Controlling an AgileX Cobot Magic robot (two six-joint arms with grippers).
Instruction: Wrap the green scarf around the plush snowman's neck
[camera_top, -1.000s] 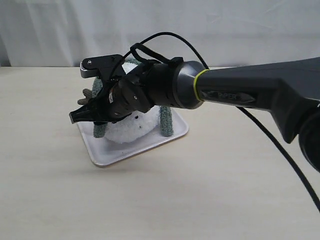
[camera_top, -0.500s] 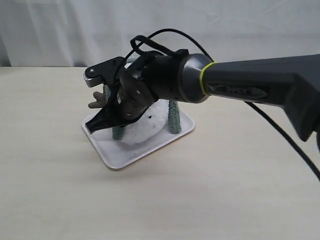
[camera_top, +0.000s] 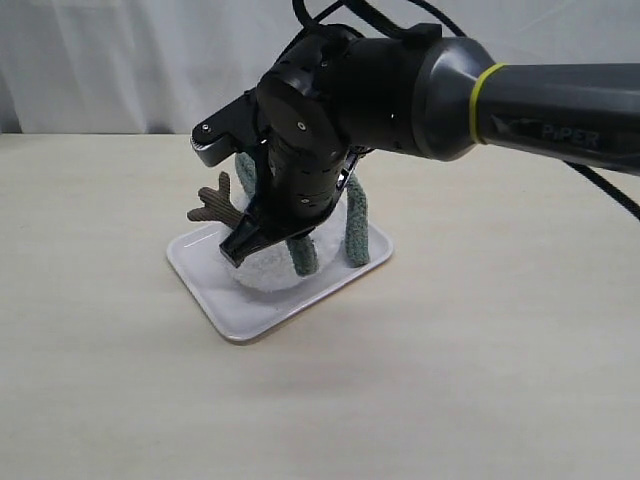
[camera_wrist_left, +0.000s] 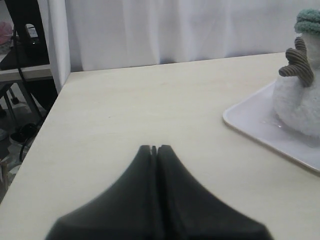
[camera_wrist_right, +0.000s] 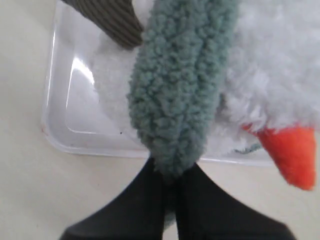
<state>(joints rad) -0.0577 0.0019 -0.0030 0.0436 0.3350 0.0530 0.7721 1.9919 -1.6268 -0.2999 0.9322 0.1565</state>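
The plush snowman (camera_top: 262, 276) stands in a white tray (camera_top: 225, 305), mostly hidden behind my right arm; one brown twig arm (camera_top: 213, 205) sticks out to the left. The green scarf (camera_top: 356, 228) drapes over it, with two strands hanging down the front. My right gripper (camera_top: 238, 252) is at the snowman's front. In the right wrist view this gripper (camera_wrist_right: 172, 172) is shut on the end of a scarf (camera_wrist_right: 177, 85) strand, beside the white body (camera_wrist_right: 272, 60) and orange nose (camera_wrist_right: 292, 152). My left gripper (camera_wrist_left: 155, 149) is shut and empty over bare table, left of the snowman (camera_wrist_left: 300, 100).
The tray (camera_wrist_left: 250, 125) sits on a pale wooden table (camera_top: 450, 380) before a white curtain. My right arm's cable loops above the wrist. The table's left edge and some furniture beyond it show in the left wrist view.
My right gripper has shut on the scarf strand and swung right and upward, twisting over. The strand that hung at the snowman's left now hangs nearer the middle. The tray shifted slightly right.
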